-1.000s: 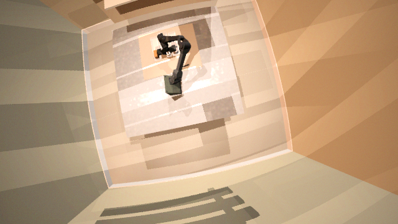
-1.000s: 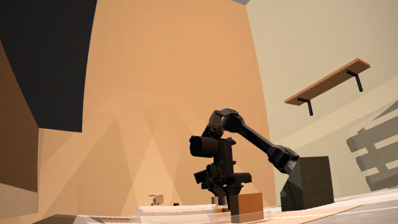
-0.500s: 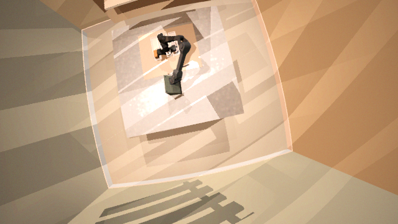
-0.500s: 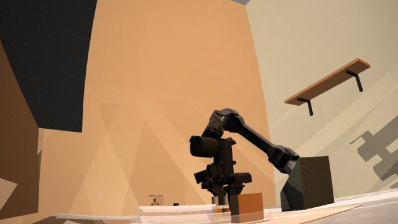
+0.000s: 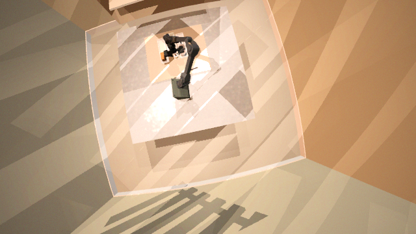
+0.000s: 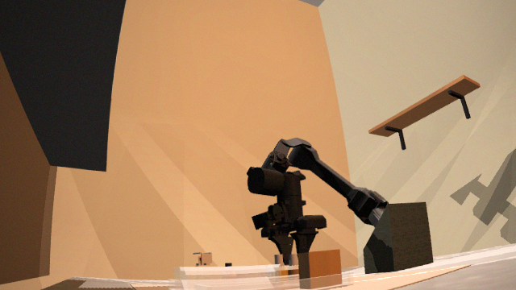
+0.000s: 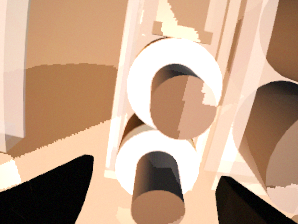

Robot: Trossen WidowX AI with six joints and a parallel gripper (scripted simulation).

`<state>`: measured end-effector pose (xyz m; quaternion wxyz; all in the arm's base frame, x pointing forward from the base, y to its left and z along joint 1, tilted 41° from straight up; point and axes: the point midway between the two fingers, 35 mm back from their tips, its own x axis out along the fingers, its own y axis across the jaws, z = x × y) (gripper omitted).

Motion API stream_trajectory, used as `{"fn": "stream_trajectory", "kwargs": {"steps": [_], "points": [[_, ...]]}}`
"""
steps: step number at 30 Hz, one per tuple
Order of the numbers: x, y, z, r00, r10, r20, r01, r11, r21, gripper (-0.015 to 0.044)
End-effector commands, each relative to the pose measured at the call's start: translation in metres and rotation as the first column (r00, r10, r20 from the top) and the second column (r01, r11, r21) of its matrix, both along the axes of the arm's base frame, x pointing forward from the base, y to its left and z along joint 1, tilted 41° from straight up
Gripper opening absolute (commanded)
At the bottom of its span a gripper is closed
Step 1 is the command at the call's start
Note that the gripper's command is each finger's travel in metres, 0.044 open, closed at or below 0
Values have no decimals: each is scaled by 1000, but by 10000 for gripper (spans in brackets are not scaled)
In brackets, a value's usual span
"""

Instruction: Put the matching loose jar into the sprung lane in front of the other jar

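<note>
And there it is, the tool (image 6: 293, 259) (image 7: 156, 175) partly open, gripping nothing! 2 jars line the lane (image 7: 116, 135), the front jar (image 7: 157, 197) at 6 o'clock of the rear jar (image 7: 182, 107), apparently touching.

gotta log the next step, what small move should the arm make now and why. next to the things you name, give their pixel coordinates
Probably lift the jaws straight up, slowly: they stand open with a gap on either side of the front jar (image 7: 157, 200), which sits in line with the rear jar (image 7: 184, 110), so nothing seems gripped.

The claw (image 6: 295, 258) (image 7: 156, 175) points down, fingers parted, holding nothing.
</note>
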<state>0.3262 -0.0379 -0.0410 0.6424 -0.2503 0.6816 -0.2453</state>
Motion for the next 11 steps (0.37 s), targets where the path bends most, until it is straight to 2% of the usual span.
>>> {"fn": "stream_trajectory", "kwargs": {"steps": [1,11], "points": [[-4,2,2,1000,-4,5,4,1000,3,275],[-36,4,3,1000,-4,3,4,1000,3,275]]}}
